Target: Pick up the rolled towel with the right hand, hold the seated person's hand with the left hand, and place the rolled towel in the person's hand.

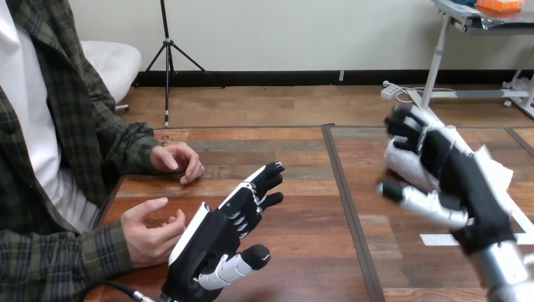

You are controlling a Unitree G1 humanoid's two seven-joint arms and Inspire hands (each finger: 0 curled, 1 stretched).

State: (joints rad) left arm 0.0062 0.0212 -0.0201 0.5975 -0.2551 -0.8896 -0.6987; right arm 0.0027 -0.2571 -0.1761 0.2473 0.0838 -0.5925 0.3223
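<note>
At the right, raised above the wooden worktop (pixel 302 189), the robot's right hand (pixel 456 173) moved open near the rolled towel (pixel 405 162), not yet holding it; its black fingers (pixel 403 126) and thumb were spread apart in front of the roll; the towel was white, soft-looking cloth, a plump rounded bundle; its bare, bulging side faced left toward the seated person; the hand covered most of it, so its long axis could not be told. At the near left, the left hand (pixel 217 236) lay low over the planks, its fingers released and nearly straight, pointing far and right, grasping nothing; its white back shell faced the person's near hand (pixel 148 231), which was loosely cupped just beside it; contact between them could not be told. The person's far hand (pixel 178 162) rested curled on the worktop.
</note>
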